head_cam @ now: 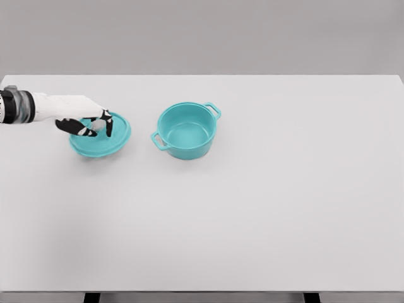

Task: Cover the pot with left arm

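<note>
We see our left hand [85,120] over the teal lid [100,136], fingers curled around its knob; the lid is held just above the white counter [252,214], left of the open pot [187,130]

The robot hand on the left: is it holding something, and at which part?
The left robot hand has its fingers curled around the knob on top of the teal lid, which is held just above the table.
</note>
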Controlling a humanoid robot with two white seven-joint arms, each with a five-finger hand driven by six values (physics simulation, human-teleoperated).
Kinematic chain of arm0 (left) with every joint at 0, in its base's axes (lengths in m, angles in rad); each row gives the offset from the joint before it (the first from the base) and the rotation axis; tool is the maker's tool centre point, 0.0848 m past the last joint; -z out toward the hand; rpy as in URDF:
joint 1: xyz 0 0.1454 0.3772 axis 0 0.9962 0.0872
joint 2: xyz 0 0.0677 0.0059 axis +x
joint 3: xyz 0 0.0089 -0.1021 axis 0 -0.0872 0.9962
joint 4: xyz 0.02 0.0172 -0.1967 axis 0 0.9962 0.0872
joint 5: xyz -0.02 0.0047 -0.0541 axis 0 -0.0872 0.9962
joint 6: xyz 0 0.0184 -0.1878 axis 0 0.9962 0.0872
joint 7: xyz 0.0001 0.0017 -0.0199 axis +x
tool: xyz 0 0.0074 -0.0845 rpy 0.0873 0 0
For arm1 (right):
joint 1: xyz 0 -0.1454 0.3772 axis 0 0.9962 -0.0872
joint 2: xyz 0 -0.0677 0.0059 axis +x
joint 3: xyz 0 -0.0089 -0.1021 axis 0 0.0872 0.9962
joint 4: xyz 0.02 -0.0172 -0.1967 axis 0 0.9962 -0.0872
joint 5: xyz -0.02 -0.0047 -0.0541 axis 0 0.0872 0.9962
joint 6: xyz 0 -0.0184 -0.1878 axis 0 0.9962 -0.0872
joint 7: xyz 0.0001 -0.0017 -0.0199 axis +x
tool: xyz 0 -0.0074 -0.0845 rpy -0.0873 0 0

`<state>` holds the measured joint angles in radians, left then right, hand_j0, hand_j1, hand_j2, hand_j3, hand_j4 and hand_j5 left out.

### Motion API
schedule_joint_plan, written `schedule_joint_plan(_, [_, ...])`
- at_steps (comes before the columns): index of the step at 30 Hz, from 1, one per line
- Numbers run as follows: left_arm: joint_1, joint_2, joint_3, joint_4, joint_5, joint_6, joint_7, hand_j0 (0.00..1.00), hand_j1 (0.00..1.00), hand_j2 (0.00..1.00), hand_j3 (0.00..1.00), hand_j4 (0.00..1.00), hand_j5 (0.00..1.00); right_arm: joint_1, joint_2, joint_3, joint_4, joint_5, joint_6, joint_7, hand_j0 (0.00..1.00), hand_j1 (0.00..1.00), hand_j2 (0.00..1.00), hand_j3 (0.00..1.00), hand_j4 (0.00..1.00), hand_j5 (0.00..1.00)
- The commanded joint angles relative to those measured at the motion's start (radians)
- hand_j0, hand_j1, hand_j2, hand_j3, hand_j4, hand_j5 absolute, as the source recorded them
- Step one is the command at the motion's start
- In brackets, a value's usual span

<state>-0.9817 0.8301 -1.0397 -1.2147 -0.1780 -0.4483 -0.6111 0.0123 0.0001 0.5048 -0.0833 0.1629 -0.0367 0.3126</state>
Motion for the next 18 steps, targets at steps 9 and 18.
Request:
schedule_joint_plan(9, [-0.034, -0.029, 0.0, -0.048, 0.02, -0.001, 0.0, 0.48, 0.48, 0.48, 0.48, 0.48, 0.48, 0.0, 0.0, 0.0, 0.001, 0.0, 0.0, 0.0, 1.0, 1.0, 1.0, 1.0, 1.0, 1.0])
schedule_joint_plan(18, [-0.068, -0.034, 0.0, -0.083, 0.043, -0.001, 0.0, 0.48, 0.48, 0.48, 0.48, 0.48, 0.48, 0.0, 0.0, 0.001, -0.001, 0.0, 0.0, 0.0, 1.0, 1.0, 1.0, 1.0, 1.0, 1.0])
